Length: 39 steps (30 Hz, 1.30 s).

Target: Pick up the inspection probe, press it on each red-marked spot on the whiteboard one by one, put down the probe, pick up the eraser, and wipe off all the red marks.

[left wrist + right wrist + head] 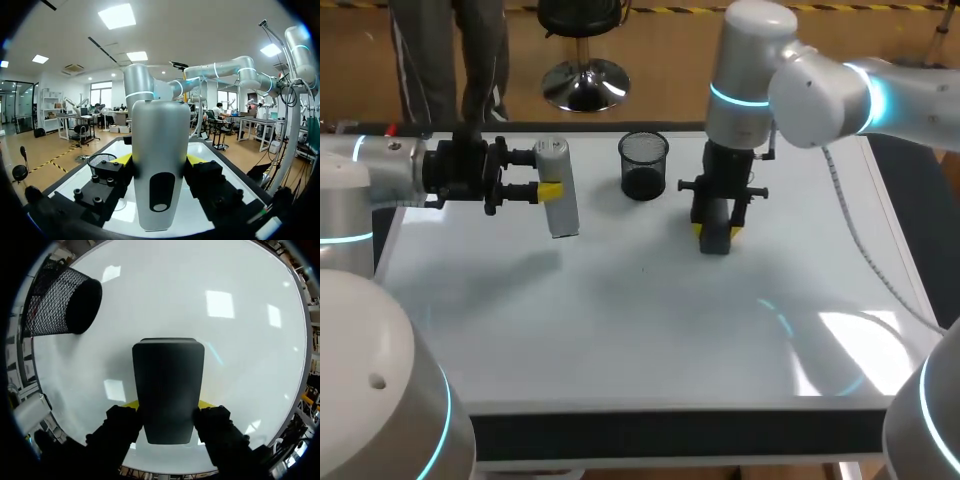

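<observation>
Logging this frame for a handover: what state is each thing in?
probe: upright, gripped by the left gripper.
eraser: gripped by the right gripper, facing the whiteboard.
mesh cup: upright on the whiteboard.
whiteboard: no red marks visible.

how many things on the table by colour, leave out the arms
grey: 1 (probe)
black: 2 (eraser, cup)
white: 1 (whiteboard)
total: 4
</observation>
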Each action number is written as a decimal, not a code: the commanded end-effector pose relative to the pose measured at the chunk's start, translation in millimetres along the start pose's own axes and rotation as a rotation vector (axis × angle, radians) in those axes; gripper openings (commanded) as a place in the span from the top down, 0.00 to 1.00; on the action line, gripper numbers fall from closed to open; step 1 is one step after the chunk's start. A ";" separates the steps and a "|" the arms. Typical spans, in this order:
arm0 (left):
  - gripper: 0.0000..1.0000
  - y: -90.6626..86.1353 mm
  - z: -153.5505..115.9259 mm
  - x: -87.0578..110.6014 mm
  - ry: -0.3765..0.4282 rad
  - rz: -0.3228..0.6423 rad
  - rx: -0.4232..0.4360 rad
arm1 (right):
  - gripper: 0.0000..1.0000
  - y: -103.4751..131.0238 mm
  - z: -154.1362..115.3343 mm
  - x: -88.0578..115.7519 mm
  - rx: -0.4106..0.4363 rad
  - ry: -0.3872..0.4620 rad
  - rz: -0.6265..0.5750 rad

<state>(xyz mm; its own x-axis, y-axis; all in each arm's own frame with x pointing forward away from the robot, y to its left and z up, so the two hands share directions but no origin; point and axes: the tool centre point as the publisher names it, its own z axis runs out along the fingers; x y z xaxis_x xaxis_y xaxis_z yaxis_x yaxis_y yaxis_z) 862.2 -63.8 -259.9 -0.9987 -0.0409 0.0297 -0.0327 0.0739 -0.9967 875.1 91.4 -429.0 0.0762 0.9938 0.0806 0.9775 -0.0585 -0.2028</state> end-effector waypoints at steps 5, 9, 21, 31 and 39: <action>1.00 -0.5 0.3 0.6 -0.002 0.002 0.001 | 1.00 -5.1 6.3 -22.4 -0.044 0.009 0.006; 1.00 -0.5 0.3 0.6 -0.002 0.002 0.001 | 1.00 -8.1 -6.3 -12.1 -0.068 0.001 -0.010; 1.00 -0.5 0.3 0.6 -0.002 0.002 0.001 | 1.00 -15.6 -19.3 36.3 -0.095 -0.021 -0.084; 1.00 -0.5 0.3 0.6 -0.002 0.002 0.001 | 1.00 -20.4 -6.6 72.0 -0.082 -0.016 -0.144; 1.00 -0.5 0.3 0.6 -0.002 0.002 0.001 | 1.00 -20.1 1.5 83.1 -0.072 -0.008 -0.164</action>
<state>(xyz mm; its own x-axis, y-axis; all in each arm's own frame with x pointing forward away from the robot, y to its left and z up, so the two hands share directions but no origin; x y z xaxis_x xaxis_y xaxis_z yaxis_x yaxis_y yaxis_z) 862.2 -63.8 -259.9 -0.9987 -0.0408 0.0298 -0.0327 0.0739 -0.9967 857.6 171.2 -415.2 -0.0843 0.9913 0.1011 0.9893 0.0954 -0.1104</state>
